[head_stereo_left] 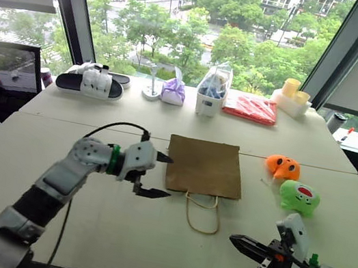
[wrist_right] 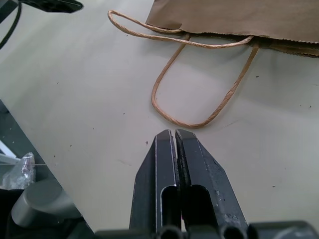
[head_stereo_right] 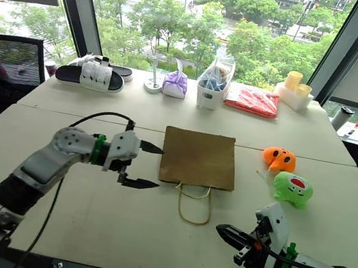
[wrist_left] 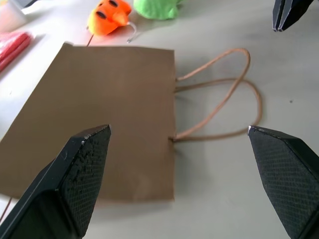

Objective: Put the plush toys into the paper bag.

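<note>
My left gripper (head_stereo_left: 156, 174) hangs with fingers spread wide, empty, just beside the flat bag's (head_stereo_left: 204, 166) edge. My right gripper (head_stereo_left: 238, 241) is pinched closed on nothing, pointing toward the handles (head_stereo_left: 201, 214). Orange toy (head_stereo_left: 282, 167) and green toy (head_stereo_left: 298, 196) sit beyond the right fingers, beside the bag.

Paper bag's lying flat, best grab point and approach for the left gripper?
Judging by its pose, grip the paper bag at its mouth edge, where the twine handles attach, coming in from the near side. It lies flat and closed, so the panel gives no purchase; the handles loop out free on the table. The left gripper is open beside that corner.
</note>
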